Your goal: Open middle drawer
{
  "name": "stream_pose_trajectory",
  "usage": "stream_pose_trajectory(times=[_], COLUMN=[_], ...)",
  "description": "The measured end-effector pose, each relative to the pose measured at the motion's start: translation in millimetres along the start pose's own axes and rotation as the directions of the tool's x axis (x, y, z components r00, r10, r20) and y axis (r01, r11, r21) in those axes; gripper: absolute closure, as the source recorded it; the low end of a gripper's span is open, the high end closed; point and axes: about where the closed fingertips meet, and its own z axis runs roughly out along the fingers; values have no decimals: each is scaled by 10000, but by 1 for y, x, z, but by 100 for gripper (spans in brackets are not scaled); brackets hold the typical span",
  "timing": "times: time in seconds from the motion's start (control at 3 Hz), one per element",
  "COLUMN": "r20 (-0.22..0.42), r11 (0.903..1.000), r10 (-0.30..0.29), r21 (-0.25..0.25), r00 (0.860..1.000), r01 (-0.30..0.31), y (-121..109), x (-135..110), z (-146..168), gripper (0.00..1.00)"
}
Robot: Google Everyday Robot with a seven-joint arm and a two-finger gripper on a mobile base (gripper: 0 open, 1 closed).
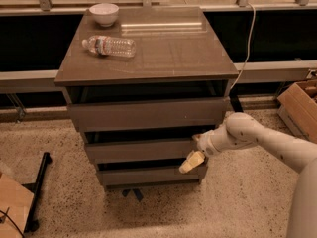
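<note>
From my end, the pincer [193, 154] is right at the right end of the middle drawer [138, 150], the central front of the cabinet [148, 114]. It's open. A water bottle [109, 46] and a white bowl [104, 13] sit on the cabinet's counter [173, 48].

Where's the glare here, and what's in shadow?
Camera view: glare streaks the cabinet top near the water bottle; the gap above the middle drawer is in dark shadow, with the gripper at that drawer's right end.
</note>
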Motion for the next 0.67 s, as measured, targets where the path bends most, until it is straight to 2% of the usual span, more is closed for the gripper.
stream_pose_trajectory(times=[0.67], r20=[375], r11=[9998], r10=[-134], r21=[-122], r00=[9992], r01=[139], y=[-45], x=[-5], z=[33], gripper=[0])
